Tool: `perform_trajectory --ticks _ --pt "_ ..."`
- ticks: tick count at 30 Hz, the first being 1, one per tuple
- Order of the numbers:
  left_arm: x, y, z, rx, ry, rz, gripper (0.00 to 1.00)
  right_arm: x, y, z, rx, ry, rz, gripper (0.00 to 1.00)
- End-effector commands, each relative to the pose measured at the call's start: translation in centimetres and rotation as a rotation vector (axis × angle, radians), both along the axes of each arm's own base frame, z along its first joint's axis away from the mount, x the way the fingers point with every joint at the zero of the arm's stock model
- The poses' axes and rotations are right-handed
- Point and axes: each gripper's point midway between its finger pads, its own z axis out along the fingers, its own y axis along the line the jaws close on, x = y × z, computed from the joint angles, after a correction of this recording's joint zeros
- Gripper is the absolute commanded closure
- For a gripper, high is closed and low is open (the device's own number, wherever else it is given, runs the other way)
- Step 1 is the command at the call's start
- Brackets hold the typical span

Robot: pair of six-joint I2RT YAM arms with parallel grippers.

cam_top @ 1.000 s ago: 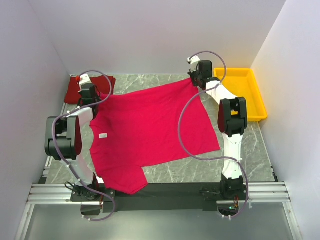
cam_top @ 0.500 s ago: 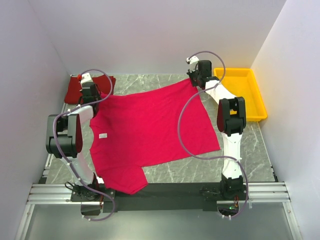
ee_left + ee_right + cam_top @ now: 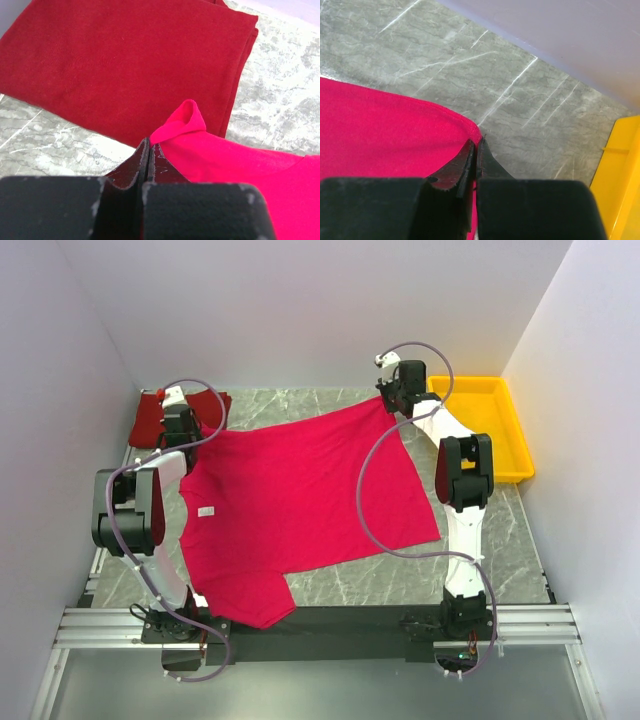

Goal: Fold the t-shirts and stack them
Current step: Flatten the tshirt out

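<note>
A bright crimson t-shirt [image 3: 300, 500] lies spread across the marble table with a small white neck label [image 3: 207, 511] near its left side. My left gripper [image 3: 177, 423] is shut on the shirt's far-left corner [image 3: 182, 122]. At the far-right corner [image 3: 465, 131] my right gripper [image 3: 397, 390] is shut on the hem. The darker red t-shirt [image 3: 150, 418] lies folded at the far left [image 3: 115, 65], just beyond my left gripper.
A yellow plastic tray [image 3: 500, 425] stands at the far right, its edge [image 3: 622, 170] close to my right gripper. Grey walls close in on the left, back and right. The arm bases and a metal rail [image 3: 320, 625] line the near edge.
Both grippers have stayed almost in place with the shirt's corners still pinched. The cloth lies almost as before.
</note>
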Motion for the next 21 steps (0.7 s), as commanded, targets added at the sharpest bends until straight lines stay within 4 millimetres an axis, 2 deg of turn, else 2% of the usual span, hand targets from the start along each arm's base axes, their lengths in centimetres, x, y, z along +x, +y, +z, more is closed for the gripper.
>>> perform_trajectory --ticks 1,14,21 --pt "0.6 -0.1 2.8 0.02 -0.07 -0.032 0.99 0.8 -0.4 2.8 0.022 -0.062 -0.009 1.0" --pt "-0.7 -0.1 3.4 0.042 -0.082 -0.09 0.99 -0.1 -1.0 3.3 0.064 -0.051 0.031 1.0" --pt "-1.0 -1.0 4.3 0.029 -0.115 -0.153 0.99 -0.8 -0.2 3.7 0.099 -0.053 0.101 1.0"
